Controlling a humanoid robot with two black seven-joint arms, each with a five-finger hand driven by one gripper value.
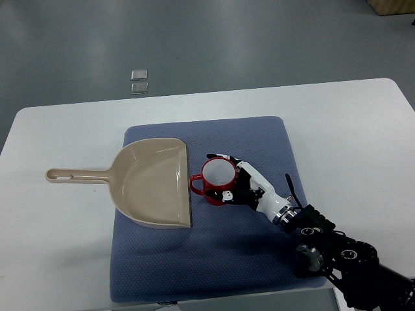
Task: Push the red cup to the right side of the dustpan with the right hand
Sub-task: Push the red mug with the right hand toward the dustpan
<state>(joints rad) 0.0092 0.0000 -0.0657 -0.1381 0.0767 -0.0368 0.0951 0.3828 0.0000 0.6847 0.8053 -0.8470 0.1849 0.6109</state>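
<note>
A red cup (216,181) with a white inside stands upright on the blue mat (246,259), its handle pointing left and nearly touching the open right edge of the beige dustpan (152,184). The dustpan lies flat with its handle reaching left onto the white table. My right hand (228,176) comes in from the lower right and rests against the cup's right side, with fingers curving around its far and near walls. Whether the fingers grip the cup or only touch it is unclear.
The white table (58,246) surrounds the mat, with its far edge at the top. Two small grey squares (139,82) lie on the floor beyond the table. A cardboard box corner (392,6) shows at the top right.
</note>
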